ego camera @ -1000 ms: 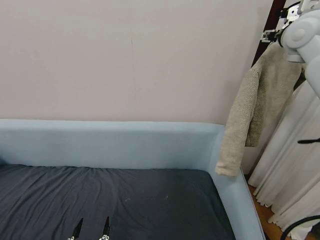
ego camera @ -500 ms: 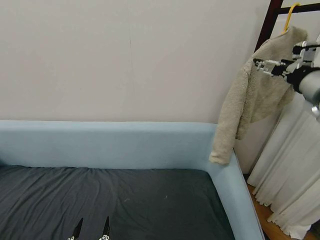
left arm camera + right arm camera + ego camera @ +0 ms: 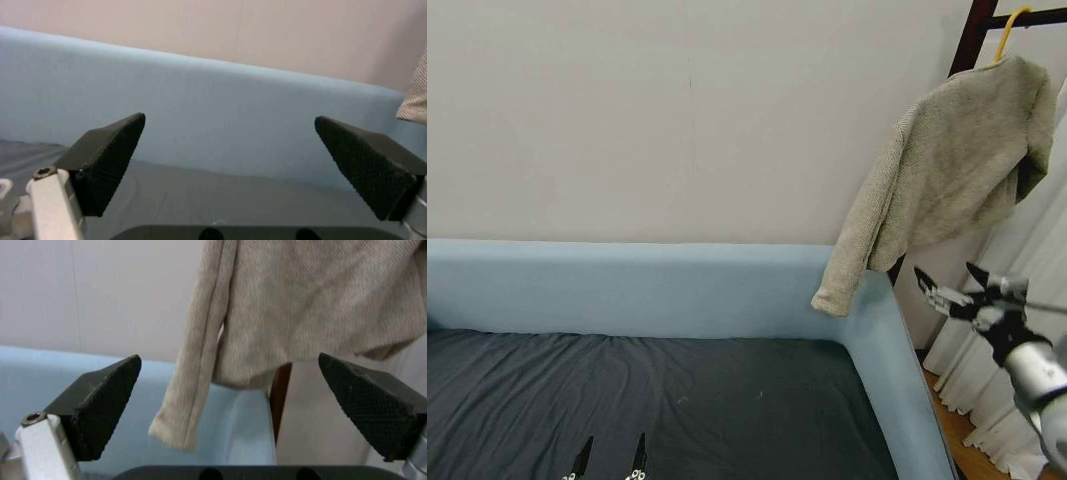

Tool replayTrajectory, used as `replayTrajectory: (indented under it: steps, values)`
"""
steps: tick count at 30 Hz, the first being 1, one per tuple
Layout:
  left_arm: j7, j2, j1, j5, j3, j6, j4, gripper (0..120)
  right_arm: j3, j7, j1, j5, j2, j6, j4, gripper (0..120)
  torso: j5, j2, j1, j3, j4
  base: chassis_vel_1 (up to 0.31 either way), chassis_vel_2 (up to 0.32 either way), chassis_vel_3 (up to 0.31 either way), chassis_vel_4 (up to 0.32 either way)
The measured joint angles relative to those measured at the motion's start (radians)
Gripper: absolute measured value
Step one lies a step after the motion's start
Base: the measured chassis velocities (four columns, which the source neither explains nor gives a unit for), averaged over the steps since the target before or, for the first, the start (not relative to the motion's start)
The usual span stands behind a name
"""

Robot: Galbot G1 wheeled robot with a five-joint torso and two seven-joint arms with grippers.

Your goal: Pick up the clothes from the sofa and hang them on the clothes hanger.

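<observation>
Your right gripper (image 3: 949, 287) is held out low beside the sofa's (image 3: 677, 290) right end, jaws spread wide and empty. The left gripper (image 3: 609, 458) hovers just as wide over the dark seat cushion (image 3: 727, 410). The sweater (image 3: 957, 170), a beige nubbly knit, hangs above the right gripper on a yellow hanger (image 3: 1010, 25), one sleeve drooping by the pale-blue sofa corner.

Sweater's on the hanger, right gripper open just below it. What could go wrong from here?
1. The sweater hangs mostly to one side of the yellow hanger, so it may slide off.
2. The open right gripper looks close below the hem; a careless move could snag the knit and tug it down.
3. The left gripper, open above the sofa seat, looks harmless.
</observation>
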Motion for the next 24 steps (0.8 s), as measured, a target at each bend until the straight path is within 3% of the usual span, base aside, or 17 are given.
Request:
replayTrajectory:
  steps: [4, 7, 9, 12, 18, 24]
  values:
    - [-0.001, 0.0, 0.0, 0.0, 0.0, 0.0, 0.0, 100, 0.01, -0.072, -0.135, -0.109, 0.143, 0.125, -0.015, 100, -0.0002, 0.0, 0.0, 0.0, 0.0, 0.0, 0.0, 0.0, 0.0]
    - [-0.001, 0.0, 0.0, 0.0, 0.0, 0.0, 0.0, 100, -0.006, -0.08, -0.169, -0.171, 0.198, 0.176, -0.023, 100, -0.0003, 0.0, 0.0, 0.0, 0.0007, 0.0, 0.0, 0.0, 0.0]
    - [-0.001, 0.0, 0.0, 0.0, 0.0, 0.0, 0.0, 100, -0.03, -0.091, -0.21, -0.226, 0.273, 0.226, -0.033, 100, -0.0002, 0.0, 0.0, 0.0, 0.0004, 0.0, 0.0, 0.0, 0.0]
    - [-0.001, 0.0, 0.0, 0.0, 0.0, 0.0, 0.0, 100, -0.056, -0.101, -0.238, -0.262, 0.316, 0.272, -0.053, 100, -0.0002, 0.0, 0.0, 0.0, 0.0, 0.0, 0.0, 0.0, 0.0]
    - [-0.001, 0.0, 0.0, 0.0, 0.0, 0.0, 0.0, 100, -0.116, -0.114, -0.254, -0.319, 0.338, 0.351, -0.095, 100, -0.0001, 0.0, 0.0, 0.0, 0.0005, 0.0, 0.0, 0.0, 0.0]
    - [-0.001, 0.0, 0.0, 0.0, 0.0, 0.0, 0.0, 100, -0.141, -0.104, -0.255, -0.331, 0.335, 0.363, -0.103, 100, -0.0001, 0.0, 0.0, 0.0, 0.0003, 0.0, 0.0, 0.0, 0.0]
